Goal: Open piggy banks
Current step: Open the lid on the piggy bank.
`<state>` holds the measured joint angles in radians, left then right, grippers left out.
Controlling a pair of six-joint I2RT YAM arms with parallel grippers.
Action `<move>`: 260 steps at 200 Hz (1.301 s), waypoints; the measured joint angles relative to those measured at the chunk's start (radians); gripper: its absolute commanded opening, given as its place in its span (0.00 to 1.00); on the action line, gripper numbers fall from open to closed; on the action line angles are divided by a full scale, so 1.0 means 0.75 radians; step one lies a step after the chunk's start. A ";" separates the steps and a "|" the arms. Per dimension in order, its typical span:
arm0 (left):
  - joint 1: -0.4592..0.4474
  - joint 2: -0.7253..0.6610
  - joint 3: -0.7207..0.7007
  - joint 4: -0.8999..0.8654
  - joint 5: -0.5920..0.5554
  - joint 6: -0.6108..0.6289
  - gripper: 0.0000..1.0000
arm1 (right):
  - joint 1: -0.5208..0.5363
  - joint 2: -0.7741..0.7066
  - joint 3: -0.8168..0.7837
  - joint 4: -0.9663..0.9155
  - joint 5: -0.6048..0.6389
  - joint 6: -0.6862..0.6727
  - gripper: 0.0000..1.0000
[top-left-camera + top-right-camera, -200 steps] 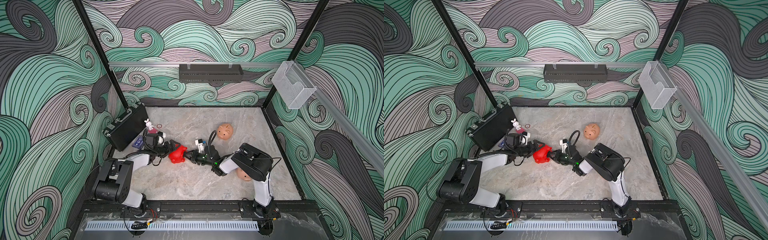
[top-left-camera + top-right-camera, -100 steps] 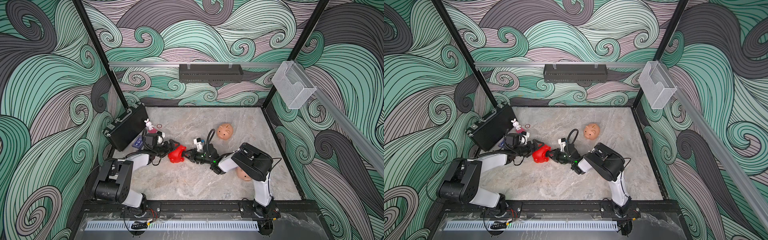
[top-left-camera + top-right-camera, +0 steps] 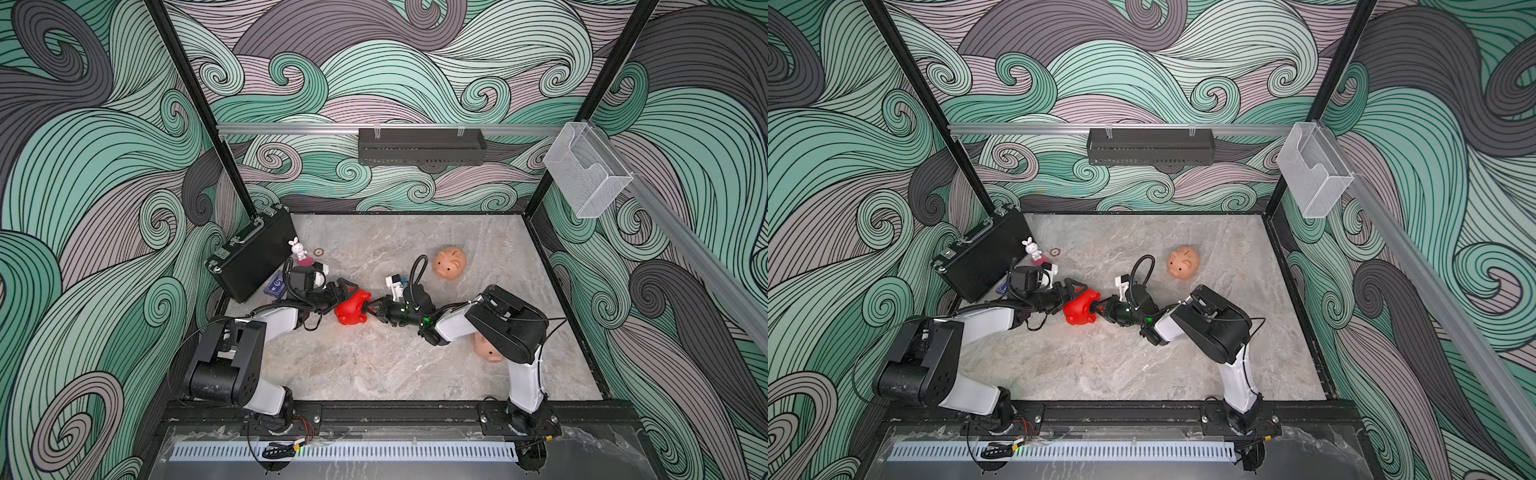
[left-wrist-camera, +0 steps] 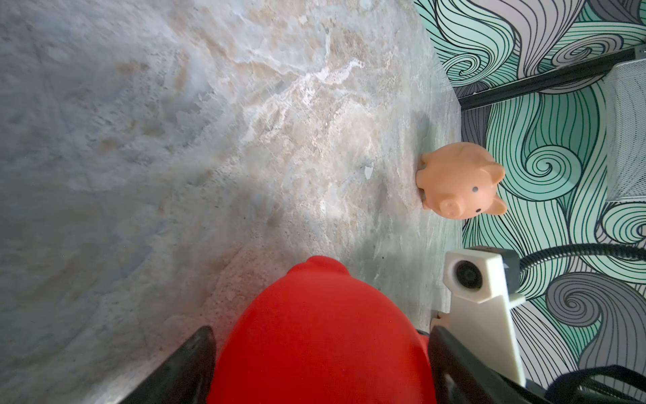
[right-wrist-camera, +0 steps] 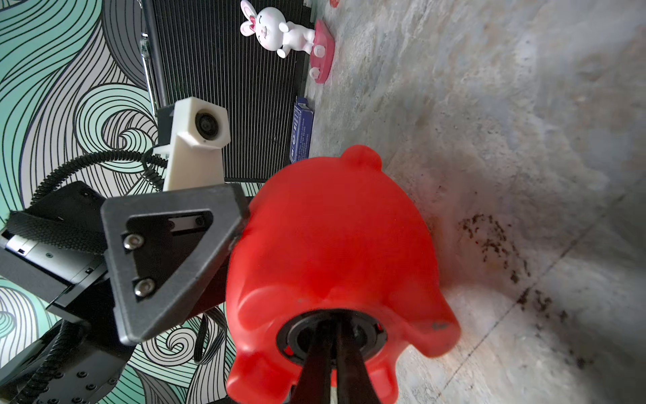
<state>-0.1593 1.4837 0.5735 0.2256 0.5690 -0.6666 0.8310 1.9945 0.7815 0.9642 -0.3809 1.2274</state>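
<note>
My left end effector (image 3: 341,294) still clamps the red piggy bank (image 3: 352,309); my right end effector (image 5: 334,335) has pinched together on its black plug (image 5: 332,335).

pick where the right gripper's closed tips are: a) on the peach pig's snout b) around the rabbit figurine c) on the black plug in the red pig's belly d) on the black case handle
c: in the right wrist view the right gripper has its jaws pinched together at the black plug on the underside of the red piggy bank, which the left gripper clamps from the other side.
</note>
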 measured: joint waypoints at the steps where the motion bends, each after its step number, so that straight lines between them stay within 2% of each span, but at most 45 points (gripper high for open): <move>1: 0.000 0.000 0.000 0.000 0.000 0.000 0.90 | 0.000 -0.001 0.000 -0.003 0.000 0.000 0.07; 30: 0.000 0.000 0.000 0.000 0.001 0.000 0.90 | 0.000 -0.017 0.012 -0.051 0.002 0.000 0.05; 49: 0.000 0.000 0.000 0.001 0.000 0.000 0.90 | 0.000 -0.019 0.015 -0.065 0.002 0.000 0.00; 130: 0.000 0.001 0.000 0.003 -0.001 0.000 0.90 | 0.000 -0.019 0.020 -0.066 -0.001 -0.008 0.00; 204: 0.000 0.008 0.003 0.008 0.003 0.004 0.90 | 0.001 -0.018 0.013 -0.047 0.006 -0.179 0.00; 260: 0.000 0.013 0.007 0.006 0.006 0.007 0.90 | 0.002 -0.020 0.012 -0.053 0.011 -0.384 0.00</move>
<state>-0.1593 1.4933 0.5785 0.2302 0.5735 -0.6613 0.8326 1.9797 0.7902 0.9245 -0.3725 0.9394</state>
